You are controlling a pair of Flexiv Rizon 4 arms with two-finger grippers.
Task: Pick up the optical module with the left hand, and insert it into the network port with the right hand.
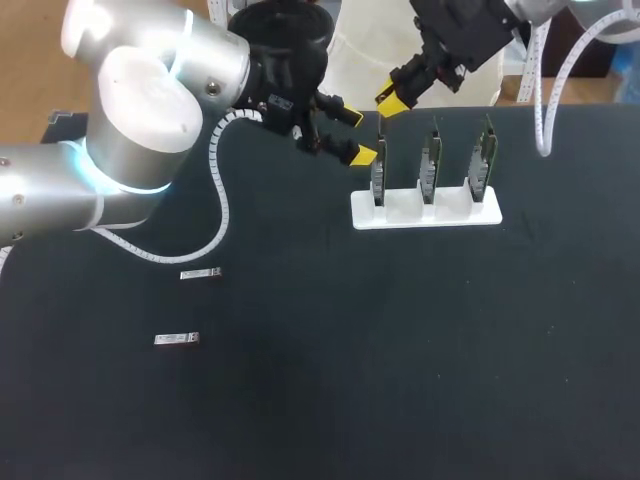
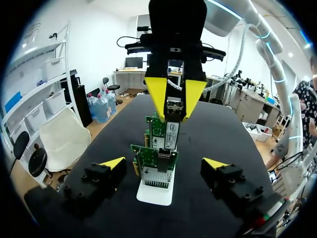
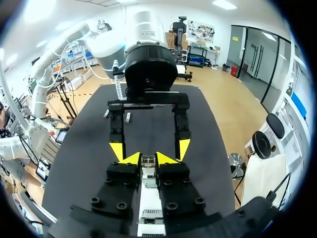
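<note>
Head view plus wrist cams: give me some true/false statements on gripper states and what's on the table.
1. The right gripper is shut on an optical module. True.
2. The left gripper grips a module too. False: it is open and empty.
3. The white stand carries three upright cards. True.
4. The table has no loose modules. False: two spare modules lie on it, on the left arm's side.

Prob. robotics lab: left arm (image 1: 150, 90), right arm (image 1: 535, 8) over black bench (image 1: 400, 350) w/ rack (image 1: 425, 214) of circuit boards (image 1: 430, 160).
</note>
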